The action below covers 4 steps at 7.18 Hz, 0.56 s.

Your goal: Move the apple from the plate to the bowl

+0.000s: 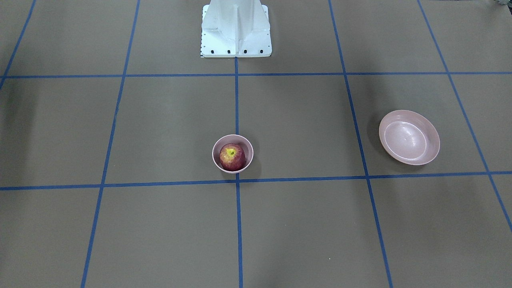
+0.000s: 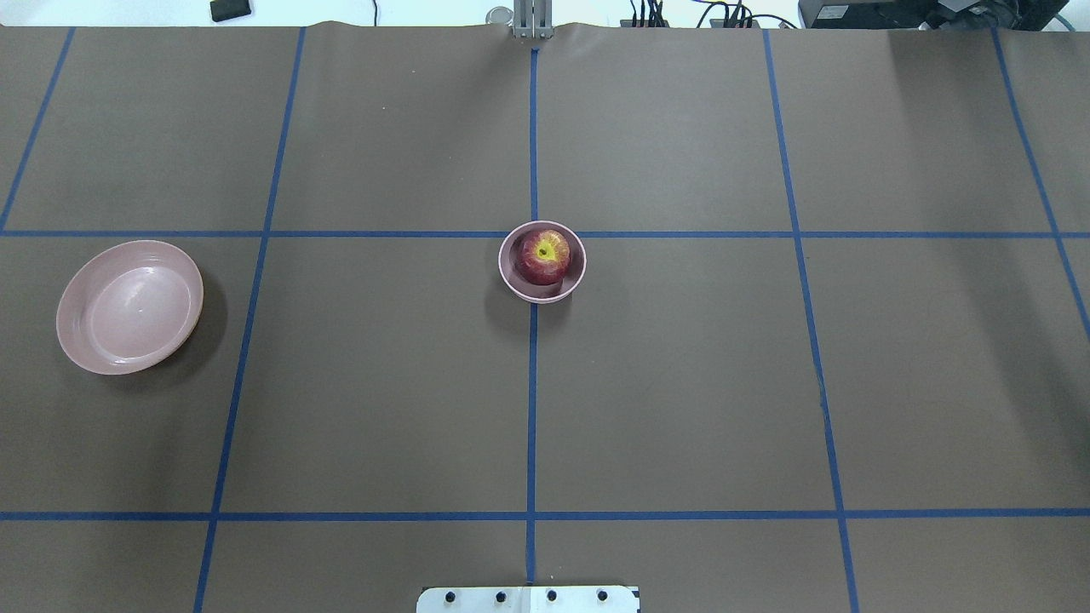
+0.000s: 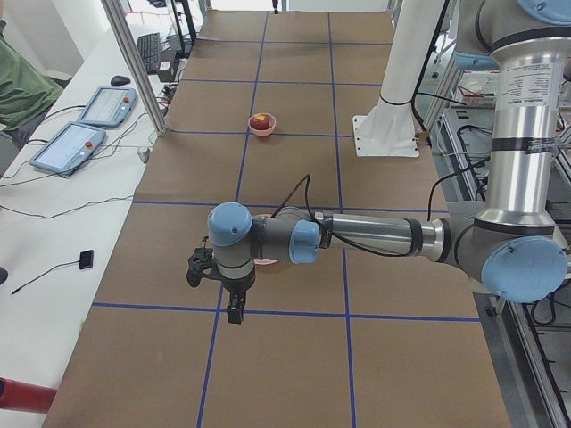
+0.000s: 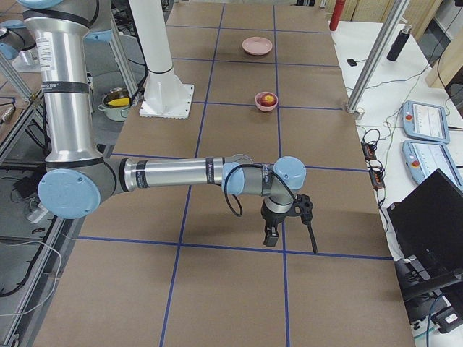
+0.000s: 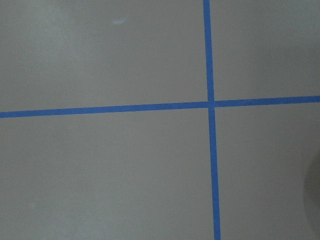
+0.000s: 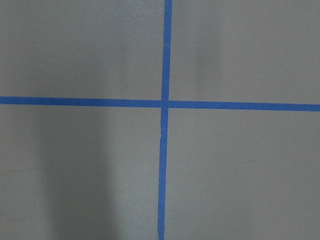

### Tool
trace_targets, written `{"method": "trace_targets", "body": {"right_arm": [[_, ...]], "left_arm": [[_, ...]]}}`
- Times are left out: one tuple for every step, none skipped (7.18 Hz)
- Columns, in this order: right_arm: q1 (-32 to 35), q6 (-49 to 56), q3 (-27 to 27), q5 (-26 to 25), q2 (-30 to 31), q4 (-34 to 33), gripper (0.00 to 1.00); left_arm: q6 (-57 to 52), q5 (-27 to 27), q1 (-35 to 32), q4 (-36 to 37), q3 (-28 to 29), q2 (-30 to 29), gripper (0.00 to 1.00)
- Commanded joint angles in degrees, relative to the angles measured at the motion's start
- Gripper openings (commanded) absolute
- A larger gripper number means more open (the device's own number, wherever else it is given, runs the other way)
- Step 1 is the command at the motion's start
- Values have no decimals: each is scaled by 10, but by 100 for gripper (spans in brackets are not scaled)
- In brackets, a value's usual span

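Observation:
The dark-red apple sits inside the small deep pink bowl at the table's middle; both also show in the overhead view, apple and bowl. The wide shallow pink plate stands empty on the robot's left side. My left gripper shows only in the exterior left view, pointing down above the table near the plate's side. My right gripper shows in the exterior right view and just at the top edge of the exterior left view, far from the bowl. I cannot tell whether either is open or shut. Both wrist views show only bare table.
Blue tape lines divide the brown table into squares. The white robot base stands at the table's middle edge. Control pendants and cables lie on the operators' side bench.

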<state>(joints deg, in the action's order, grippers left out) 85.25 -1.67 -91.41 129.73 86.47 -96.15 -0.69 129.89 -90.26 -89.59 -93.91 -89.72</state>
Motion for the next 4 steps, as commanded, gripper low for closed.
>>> {"method": "trace_targets", "body": {"right_arm": [[0,0,0,0,0,0,100],[1,1,0,0,0,-1,100],[2,1,-1,0,0,-2,100],[2,1,-1,0,0,-2,100]], "left_arm": [[0,-1,0,0,0,0,99],[0,0,0,-1,1,1,99],[-1,-1,0,-1,2,0,99],[-2,-1,0,-1,3,0,99]]}}
